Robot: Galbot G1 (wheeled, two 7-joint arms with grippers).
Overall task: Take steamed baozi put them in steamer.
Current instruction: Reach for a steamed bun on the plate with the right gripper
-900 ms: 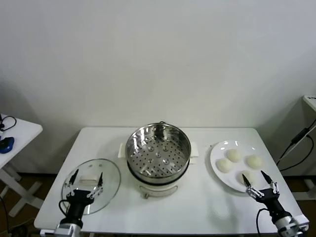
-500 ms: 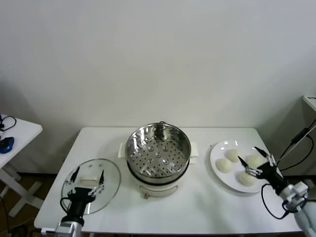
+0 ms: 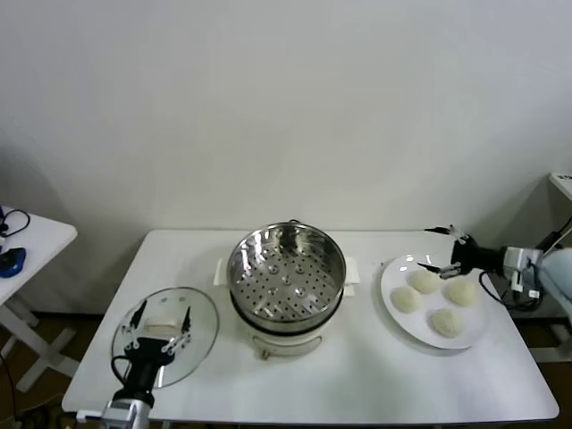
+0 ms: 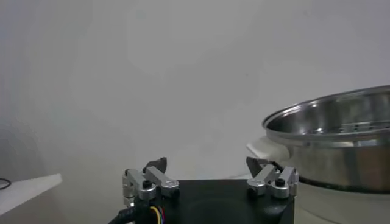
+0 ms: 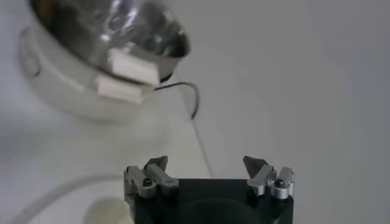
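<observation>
The steamer [image 3: 286, 277], a shiny steel pot with a perforated tray on a white base, stands mid-table and holds nothing. It also shows in the left wrist view [image 4: 341, 146] and, blurred, in the right wrist view [image 5: 109, 49]. Four cream-white baozi [image 3: 423, 281] [image 3: 461, 291] [image 3: 406, 299] [image 3: 446, 323] lie on a white plate [image 3: 390, 279] to its right. My right gripper [image 3: 429, 248] [image 5: 206, 163] is open and empty, reaching in from the right above the plate's far side, well above the rear baozi. My left gripper [image 3: 159, 323] [image 4: 207, 164] is open and empty, parked over the glass lid.
A round glass lid [image 3: 201, 323] lies flat at the table's front left. A small side table [image 3: 36, 239] with a blue object [image 3: 9, 261] stands at far left. Cables hang off the table's right side [image 3: 536, 250].
My right gripper has swung from the plate's front edge up and back to its far right side, and now points left over the baozi. The left arm has hardly moved.
</observation>
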